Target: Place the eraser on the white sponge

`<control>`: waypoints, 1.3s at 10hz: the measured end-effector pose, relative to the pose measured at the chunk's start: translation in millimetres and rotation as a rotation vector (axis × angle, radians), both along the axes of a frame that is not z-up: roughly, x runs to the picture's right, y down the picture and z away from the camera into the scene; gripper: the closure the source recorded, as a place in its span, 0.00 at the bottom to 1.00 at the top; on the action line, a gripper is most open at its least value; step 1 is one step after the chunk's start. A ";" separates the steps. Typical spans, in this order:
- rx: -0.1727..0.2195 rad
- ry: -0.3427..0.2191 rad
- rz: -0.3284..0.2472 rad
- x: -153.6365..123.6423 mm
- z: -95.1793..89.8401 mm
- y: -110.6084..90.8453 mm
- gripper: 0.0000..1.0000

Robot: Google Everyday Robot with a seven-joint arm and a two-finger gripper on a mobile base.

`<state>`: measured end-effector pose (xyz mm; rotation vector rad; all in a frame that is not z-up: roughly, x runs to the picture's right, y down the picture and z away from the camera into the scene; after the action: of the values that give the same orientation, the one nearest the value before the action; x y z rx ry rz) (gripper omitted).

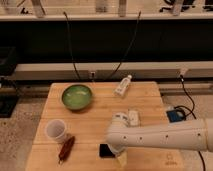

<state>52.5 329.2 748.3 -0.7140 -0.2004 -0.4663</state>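
The eraser (104,150) is a flat black block lying on the wooden table (150,97) near the front edge, partly covered by my arm. My gripper (116,151) sits at the end of the white arm, which reaches in from the right; it is right at the eraser's right side and mostly hidden under the wrist. The white sponge (133,117) is a small off-white pad lying on the table just behind the arm, up and to the right of the eraser.
A green bowl (77,96) stands at the back left. A white bottle (122,86) lies at the back centre. A white cup (56,131) and a dark red elongated object (66,148) are at the front left. A blue item (176,115) lies off the table's right edge.
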 end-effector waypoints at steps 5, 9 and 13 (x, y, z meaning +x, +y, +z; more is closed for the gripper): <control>-0.017 -0.039 0.014 -2.7 2.2 -2.7 0.82; -0.012 -0.010 0.043 3.0 2.5 -2.7 0.97; -0.016 -0.009 0.040 4.1 1.9 -1.0 0.99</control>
<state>56.7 328.2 750.2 -0.7224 -0.2268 -0.4301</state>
